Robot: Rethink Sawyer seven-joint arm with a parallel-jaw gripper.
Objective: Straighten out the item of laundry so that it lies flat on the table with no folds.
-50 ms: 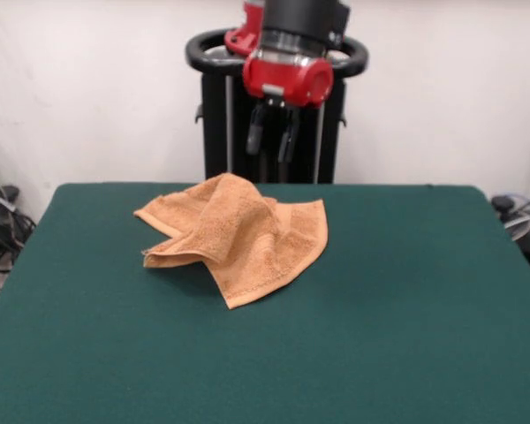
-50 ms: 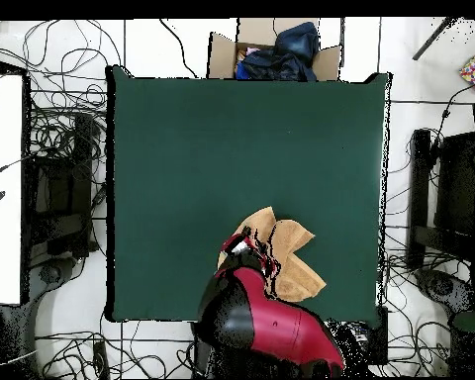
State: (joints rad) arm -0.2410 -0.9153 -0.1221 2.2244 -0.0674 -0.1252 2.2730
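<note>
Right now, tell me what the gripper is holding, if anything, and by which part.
Nothing is held. The gripper hangs open and empty above the crumpled towel, clear of it.

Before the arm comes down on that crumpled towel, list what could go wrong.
1. The towel lies bunched with layers folded over each other; a pinch at the raised hump may catch several layers and drag the fold along rather than open it.
2. It sits close to the table edge on the robot's side, so a pull that way could slide it off.
3. The gripper hangs above the towel, and the arm hides part of the cloth from overhead.
</note>
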